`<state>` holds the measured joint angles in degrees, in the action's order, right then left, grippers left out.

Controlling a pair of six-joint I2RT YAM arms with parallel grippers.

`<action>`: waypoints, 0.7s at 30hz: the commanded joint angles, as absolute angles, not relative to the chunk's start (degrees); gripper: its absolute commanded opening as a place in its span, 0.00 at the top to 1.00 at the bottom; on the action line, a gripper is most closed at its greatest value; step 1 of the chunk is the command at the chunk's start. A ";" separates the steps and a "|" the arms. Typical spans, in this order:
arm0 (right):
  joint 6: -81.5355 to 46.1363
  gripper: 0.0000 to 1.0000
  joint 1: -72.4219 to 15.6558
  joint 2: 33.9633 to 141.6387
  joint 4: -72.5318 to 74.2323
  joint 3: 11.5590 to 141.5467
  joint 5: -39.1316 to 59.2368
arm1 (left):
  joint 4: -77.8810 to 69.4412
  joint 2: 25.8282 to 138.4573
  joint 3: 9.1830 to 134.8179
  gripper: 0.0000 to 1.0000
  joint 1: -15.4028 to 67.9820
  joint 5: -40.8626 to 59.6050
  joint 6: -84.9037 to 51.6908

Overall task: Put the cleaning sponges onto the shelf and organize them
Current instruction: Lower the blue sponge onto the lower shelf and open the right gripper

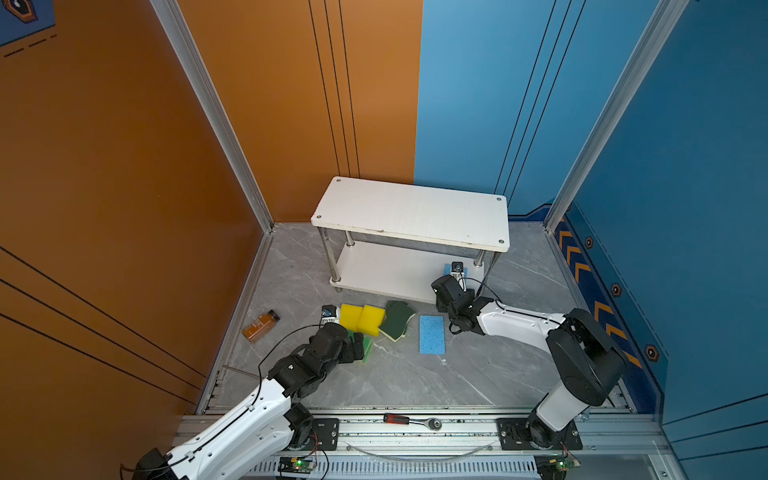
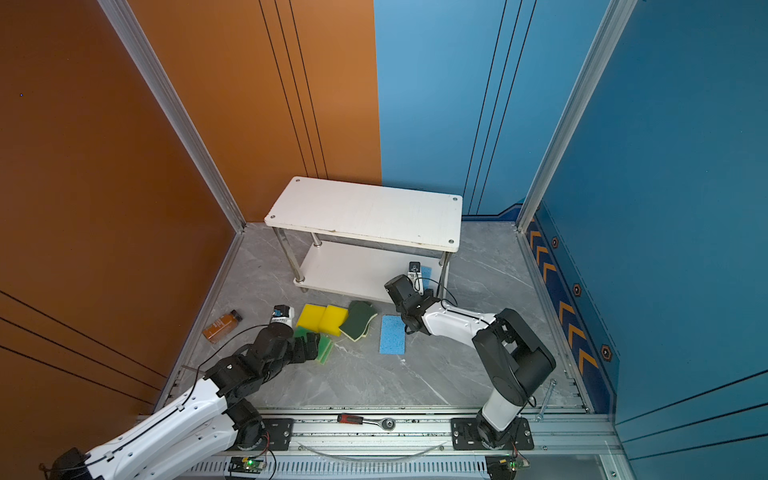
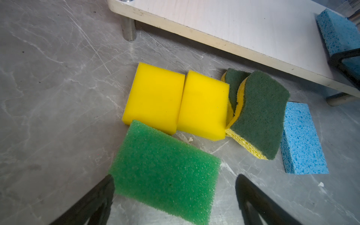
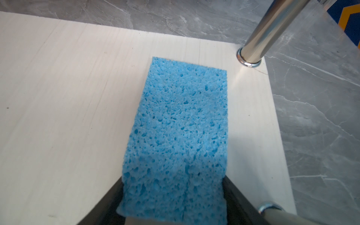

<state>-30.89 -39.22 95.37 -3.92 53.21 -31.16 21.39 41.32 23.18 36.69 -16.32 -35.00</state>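
The shelf (image 1: 411, 212) stands at the back, its lower board (image 4: 68, 97) bare but for one light blue sponge (image 4: 179, 126) lying flat near the right front post. My right gripper (image 4: 173, 179) is shut on that sponge's near end, a finger against each side. On the floor in front lie two yellow sponges (image 3: 154, 97) (image 3: 203, 105), two dark-green wavy sponges (image 3: 261, 115) (image 3: 233, 81) overlapping, and another blue sponge (image 3: 301, 140). My left gripper (image 3: 174, 177) hangs open over a light-green sponge (image 3: 163, 171), its fingers either side of it.
A small brown bottle (image 1: 261, 326) lies on the floor by the left wall. A red-handled ratchet (image 1: 409, 420) rests on the front rail. A shiny shelf post (image 4: 261, 33) stands just beyond the placed blue sponge.
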 commanded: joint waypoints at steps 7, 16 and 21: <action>-30.40 0.27 -39.55 97.12 -10.95 51.90 -29.88 | 21.54 40.91 23.29 0.02 36.04 -15.91 -35.17; -31.08 0.24 -39.77 97.16 -11.40 52.07 -29.79 | 21.75 40.17 23.07 0.02 36.08 -16.09 -35.25; -31.33 0.18 -39.81 96.52 -12.41 52.68 -30.12 | 21.79 40.23 23.02 0.02 35.98 -16.02 -35.40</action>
